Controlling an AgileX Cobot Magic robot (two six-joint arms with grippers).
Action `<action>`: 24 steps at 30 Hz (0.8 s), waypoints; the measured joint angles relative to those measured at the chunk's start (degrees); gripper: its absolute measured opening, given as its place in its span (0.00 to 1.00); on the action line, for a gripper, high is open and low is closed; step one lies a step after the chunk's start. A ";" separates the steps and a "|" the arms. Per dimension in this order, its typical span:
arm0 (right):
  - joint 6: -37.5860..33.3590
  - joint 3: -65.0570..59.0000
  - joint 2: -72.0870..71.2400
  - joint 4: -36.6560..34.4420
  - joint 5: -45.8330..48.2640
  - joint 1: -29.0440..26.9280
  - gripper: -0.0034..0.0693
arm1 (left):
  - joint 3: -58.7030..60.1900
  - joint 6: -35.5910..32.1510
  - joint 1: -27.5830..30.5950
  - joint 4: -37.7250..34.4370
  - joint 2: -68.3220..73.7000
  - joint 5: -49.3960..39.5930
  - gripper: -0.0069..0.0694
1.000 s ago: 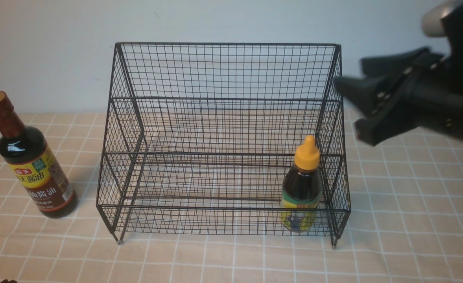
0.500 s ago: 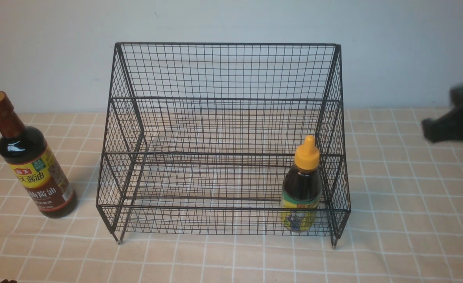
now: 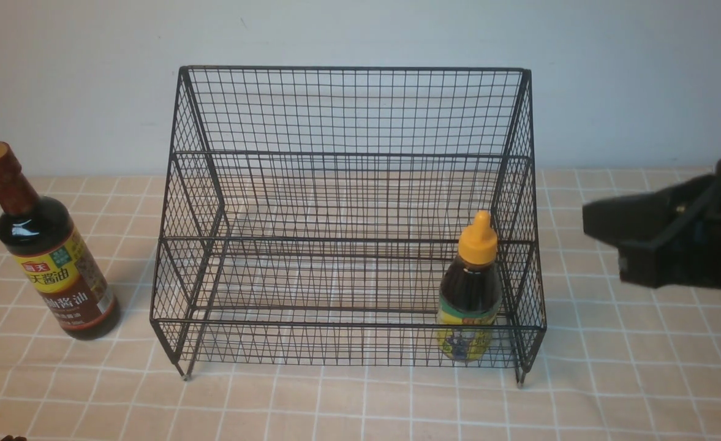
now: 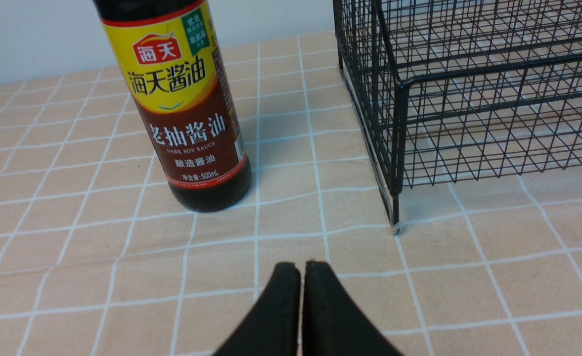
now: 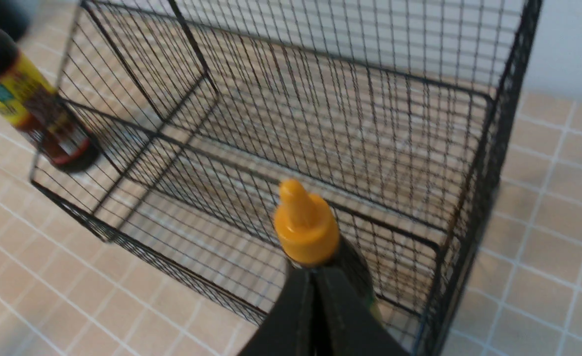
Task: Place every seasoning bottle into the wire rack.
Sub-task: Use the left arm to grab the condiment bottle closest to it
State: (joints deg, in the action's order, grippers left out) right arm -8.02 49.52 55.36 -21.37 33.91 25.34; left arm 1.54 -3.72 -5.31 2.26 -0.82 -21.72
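The left gripper [image 4: 300, 269] has its two black tapered fingers pressed together with nothing between them. It is poised above the peach checked tablecloth [image 4: 73, 277], off the left front foot of the large black wire-mesh stepped rack [image 3: 354, 68] and on the robot's side of it. Ahead and to the left of this gripper, the tall dark-liquid bottle with a red-brown neck and a yellow-and-red label [image 4: 182, 113] stands upright on the cloth. It is outside the rack's left wall, near it but not touching, with its long axis vertical. The right gripper [image 3: 590, 223] is likewise closed and empty, and sits beyond the rack's right wall. The short squat dark bottle with a pointed yellow-orange cap [image 3: 469, 294] already stands upright on the rack's lowest tier, in the front right corner. Judgement: only the tall bottle remains to be placed. The left arm is the nearer one, since the whole rack lies between the right gripper and that bottle. The left fingers must part before approaching, then close horizontally across the upright body.
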 joint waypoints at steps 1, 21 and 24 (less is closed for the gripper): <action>-1.60 0.00 -0.35 -2.89 -1.01 0.00 0.03 | 0.00 0.00 0.00 0.00 0.00 0.00 0.08; -0.13 -5.98 -7.60 11.47 -15.72 -14.73 0.03 | 0.00 0.00 0.00 0.00 0.00 0.00 0.08; -0.13 -12.41 -13.09 12.80 -16.15 -18.86 0.03 | 0.00 0.00 0.00 0.00 0.00 0.00 0.08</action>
State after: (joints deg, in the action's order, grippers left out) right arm -8.15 37.11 42.26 -8.57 17.76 6.48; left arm 1.54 -3.72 -5.31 2.26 -0.82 -21.72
